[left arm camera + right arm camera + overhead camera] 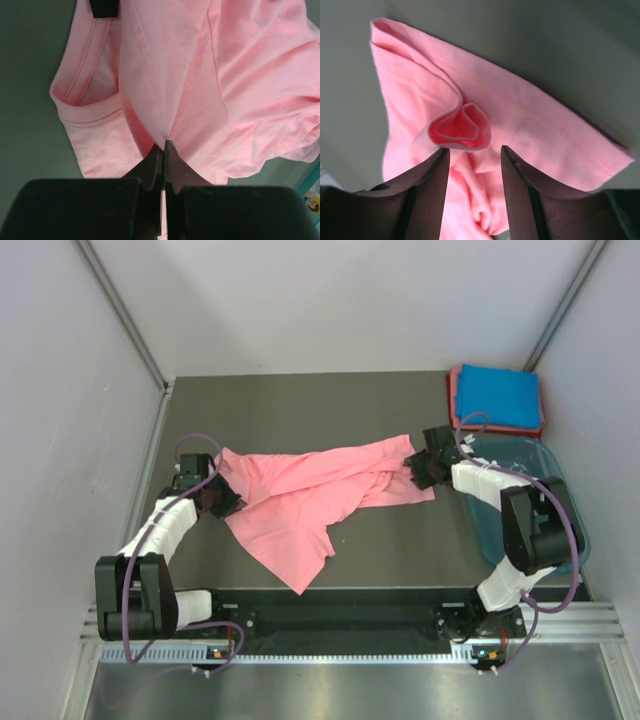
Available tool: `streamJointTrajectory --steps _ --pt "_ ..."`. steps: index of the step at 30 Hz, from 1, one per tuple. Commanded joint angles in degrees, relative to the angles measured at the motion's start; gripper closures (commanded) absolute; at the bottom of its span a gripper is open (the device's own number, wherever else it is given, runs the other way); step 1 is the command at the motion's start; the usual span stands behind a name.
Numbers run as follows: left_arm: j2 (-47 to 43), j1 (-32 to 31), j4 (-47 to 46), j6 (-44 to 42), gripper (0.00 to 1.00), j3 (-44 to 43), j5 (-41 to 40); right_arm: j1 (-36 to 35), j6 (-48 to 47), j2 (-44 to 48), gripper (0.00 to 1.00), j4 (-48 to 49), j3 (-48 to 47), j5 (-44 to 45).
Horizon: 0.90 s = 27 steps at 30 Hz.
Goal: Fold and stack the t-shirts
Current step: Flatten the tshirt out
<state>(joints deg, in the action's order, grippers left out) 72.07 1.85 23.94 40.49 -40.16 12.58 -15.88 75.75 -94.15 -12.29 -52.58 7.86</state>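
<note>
A salmon-pink t-shirt lies crumpled and stretched across the table between both grippers. At its left end my left gripper is shut on a pinch of the cloth; in the left wrist view the fingertips meet on a fold of the shirt beside the collar. My right gripper stands open over the shirt's right end. In the right wrist view its jaws straddle loose cloth with a curled fold just ahead, gripping nothing. A folded bright blue t-shirt rests on a reddish-pink one at the back right.
A translucent teal plastic tub sits at the right edge of the table, under the right arm. Grey walls close in the table on three sides.
</note>
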Motion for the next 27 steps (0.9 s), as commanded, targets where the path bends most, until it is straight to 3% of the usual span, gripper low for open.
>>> streamJointTrajectory --steps 1,11,27 --pt "-1.9 0.1 -1.9 -1.0 1.0 0.2 0.4 0.1 8.4 1.8 0.55 -0.5 -2.4 0.8" --pt "-2.0 0.0 -2.1 -1.2 1.0 -0.1 1.1 -0.2 15.5 2.3 0.58 1.5 -2.7 0.6" --pt "-2.8 0.1 -1.6 -1.6 1.0 -0.3 1.4 -2.3 17.6 1.3 0.59 2.0 -4.0 4.2"
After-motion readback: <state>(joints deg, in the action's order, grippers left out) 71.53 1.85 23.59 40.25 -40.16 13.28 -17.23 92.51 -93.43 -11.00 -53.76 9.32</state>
